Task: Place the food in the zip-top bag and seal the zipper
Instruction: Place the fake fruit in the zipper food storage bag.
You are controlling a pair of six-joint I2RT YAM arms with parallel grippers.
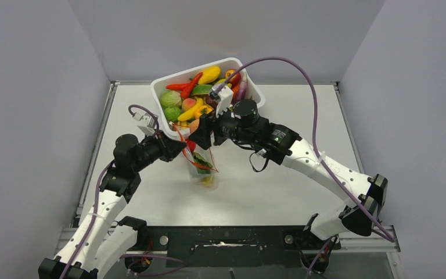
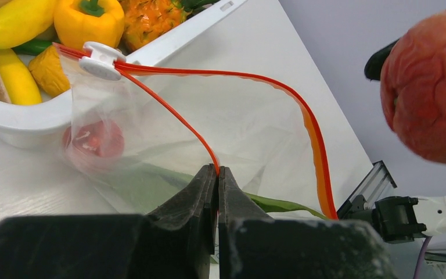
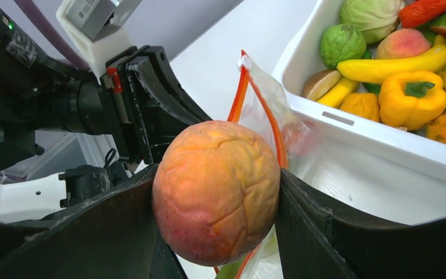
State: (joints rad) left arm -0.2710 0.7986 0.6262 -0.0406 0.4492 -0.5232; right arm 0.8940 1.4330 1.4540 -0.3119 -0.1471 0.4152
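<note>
Left fingers (image 2: pixel 189 200) pinch tight on the zipper (image 2: pixel 168 110) of the bag (image 2: pixel 238 128), which stands open on the counter (image 1: pixel 267 186) just before the tub (image 3: pixel 371 139). Right fingers (image 3: pixel 325 232) clamp a peach (image 3: pixel 218 189) at its mouth; a leaf (image 2: pixel 273 204) lies inside.

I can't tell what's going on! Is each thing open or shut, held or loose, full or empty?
zip-top bag: open, some food inside.
zipper: unsealed.
left claw: shut on the bag's rim.
right claw: shut on peach fruit.
peach fruit: held, not yet bagged.
white tub: full of food.
</note>
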